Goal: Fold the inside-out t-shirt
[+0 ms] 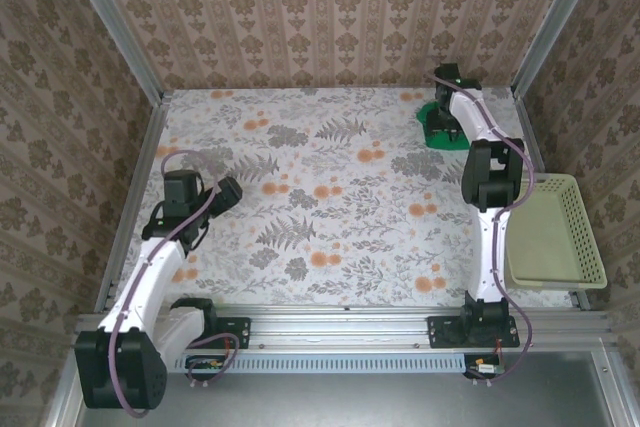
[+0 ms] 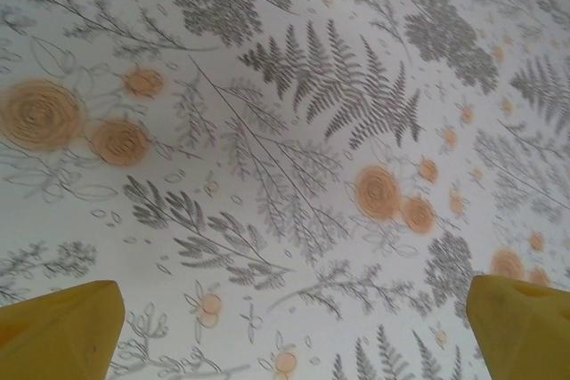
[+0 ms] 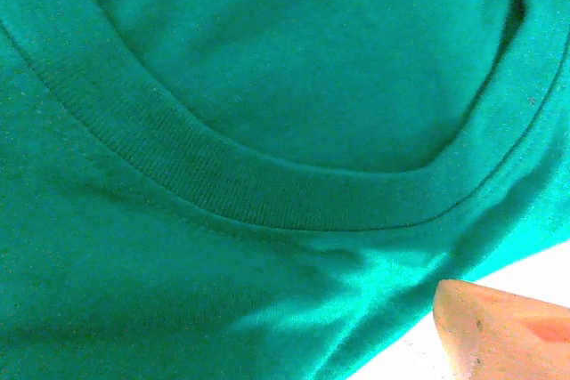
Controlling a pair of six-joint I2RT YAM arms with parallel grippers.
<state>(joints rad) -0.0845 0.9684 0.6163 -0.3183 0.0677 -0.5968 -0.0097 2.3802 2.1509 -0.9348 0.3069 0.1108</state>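
The green t-shirt [image 1: 436,127] lies bunched in a small heap at the table's far right corner. My right arm reaches out to it, and the right gripper [image 1: 447,79] sits over the heap's middle. In the right wrist view the shirt's ribbed collar [image 3: 267,184] curves across the frame very close. One orange fingertip [image 3: 503,331] shows at the lower right, off the cloth's edge; the other finger is hidden by cloth. My left gripper [image 1: 228,193] hovers over the floral tablecloth at the left, open and empty, its yellow fingertips [image 2: 62,327] far apart.
A pale yellow-green plastic basket [image 1: 556,232] stands at the table's right edge beside the right arm. Patterned walls close in the table at the back and both sides. The floral tablecloth [image 1: 330,187] stretches between the two arms.
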